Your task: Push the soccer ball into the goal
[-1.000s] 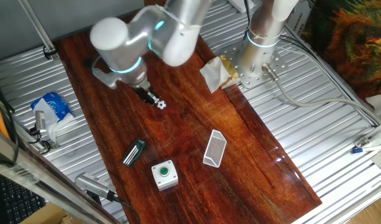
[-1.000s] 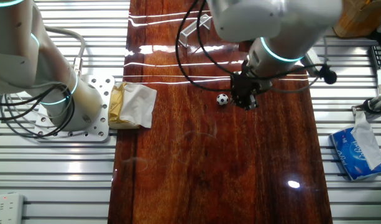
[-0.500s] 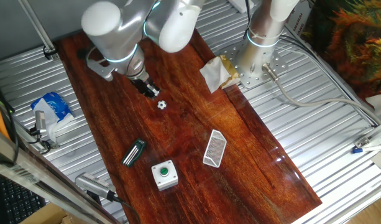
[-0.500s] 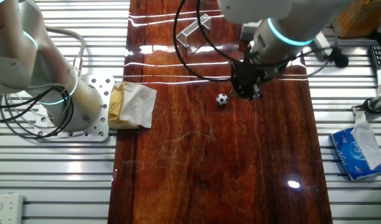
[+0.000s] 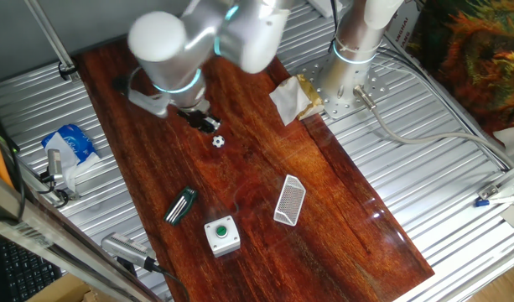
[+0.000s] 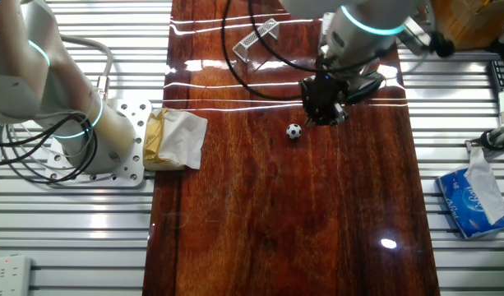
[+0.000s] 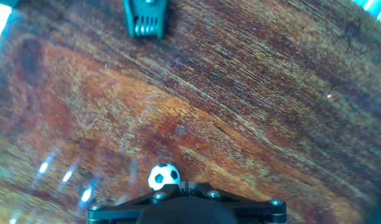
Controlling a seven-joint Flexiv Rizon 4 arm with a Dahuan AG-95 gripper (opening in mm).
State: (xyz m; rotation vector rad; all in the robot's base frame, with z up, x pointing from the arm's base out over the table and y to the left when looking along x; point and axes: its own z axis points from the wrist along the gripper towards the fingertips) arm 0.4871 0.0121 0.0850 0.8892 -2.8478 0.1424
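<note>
tissue pack (image 5: 70,141): off the wood at my far left, on the metal slats, out of play.
gripper (image 5: 208,126): i have it low over the wooden table (image 5: 324,201), at the end away from the goal. the fingertips look drawn together, but i cannot tell for sure whether it is closed; it holds nothing.
ball (image 5: 218,142): sits on the wood just beside the fingertips, on the goal side of them. in the hand view it lies right at the front edge of the hand (image 7: 164,177), a touch left of centre; whether it touches, i cannot tell.
clip (image 5: 181,205): dark, green-striped, lying off to the side of the line i need.
button box (image 5: 222,235): near the table's front edge, also off that line.
goal (image 5: 289,200): well apart from the ball, down the table and to the right. it is an oblong mesh frame, its long axis slanting slightly; i judge the push must run diagonally from gripper through ball toward it.
</note>
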